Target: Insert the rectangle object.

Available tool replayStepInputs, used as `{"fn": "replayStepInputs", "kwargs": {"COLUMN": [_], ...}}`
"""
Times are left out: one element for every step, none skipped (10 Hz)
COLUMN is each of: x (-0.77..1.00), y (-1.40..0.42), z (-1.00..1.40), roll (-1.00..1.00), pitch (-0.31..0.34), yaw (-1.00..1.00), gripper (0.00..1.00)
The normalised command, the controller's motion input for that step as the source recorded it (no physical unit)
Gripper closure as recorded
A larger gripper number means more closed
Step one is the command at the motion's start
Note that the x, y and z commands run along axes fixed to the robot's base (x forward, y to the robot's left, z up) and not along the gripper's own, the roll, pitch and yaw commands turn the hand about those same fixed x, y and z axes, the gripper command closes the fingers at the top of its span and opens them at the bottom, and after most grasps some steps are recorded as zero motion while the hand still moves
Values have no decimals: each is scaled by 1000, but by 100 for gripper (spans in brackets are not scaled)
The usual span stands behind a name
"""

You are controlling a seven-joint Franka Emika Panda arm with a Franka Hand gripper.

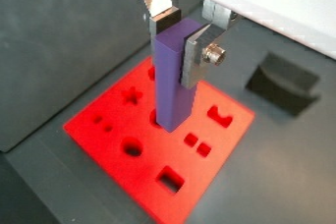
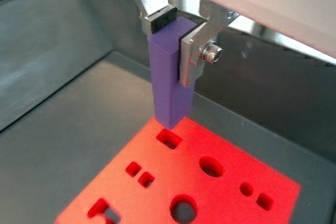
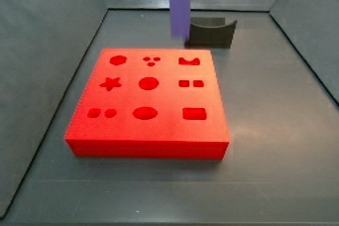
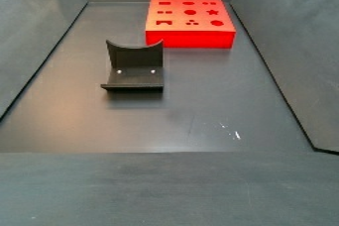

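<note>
My gripper (image 1: 178, 39) is shut on the upper end of the rectangle object (image 1: 171, 85), a long purple-blue bar that hangs upright between the silver fingers (image 1: 197, 53). Both wrist views show this, with the gripper (image 2: 176, 39) and the bar (image 2: 171, 85) over the red block (image 1: 144, 174) with shaped holes. In a wrist view the bar's lower end hangs just beside the block's rectangular hole (image 2: 168, 140). In a side view only the bar (image 3: 180, 7) shows, above the red block's (image 3: 166, 99) far part; the gripper is out of frame. How far the bar is above the block I cannot tell.
The dark grey curved holder block (image 3: 212, 32) stands on the floor behind the red block, and shows in a wrist view (image 1: 282, 81). In a side view it (image 4: 133, 68) stands in front of the red block (image 4: 189, 38). Grey bin walls (image 3: 54, 61) slope up on all sides.
</note>
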Motion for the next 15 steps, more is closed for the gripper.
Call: {"fn": "replayStepInputs", "kwargs": {"x": [0,0,-40,0,0,0,0,234,54,103,517,449,514,506,429], "y": [-123,-57,0,0,-23,-31,-86,-66,-51,-51,-103,-109,-123,-120,-91], "z": [-454,-446,-457,-366,-257,-223,-71,-43,-34,-37,-111,-240,-334,-340,-426], "roll": [63,87,114,134,96,69,0,0,-3,-3,0,20,69,74,130], "pitch": [0,0,14,69,44,0,0,0,0,0,0,0,0,0,0], "yaw": [-994,-1000,-1000,-906,-957,-1000,-1000,-834,-986,-957,-597,-651,-591,-597,-611], "gripper": [100,100,100,100,100,100,100,100,100,100,100,100,100,100,100]}}
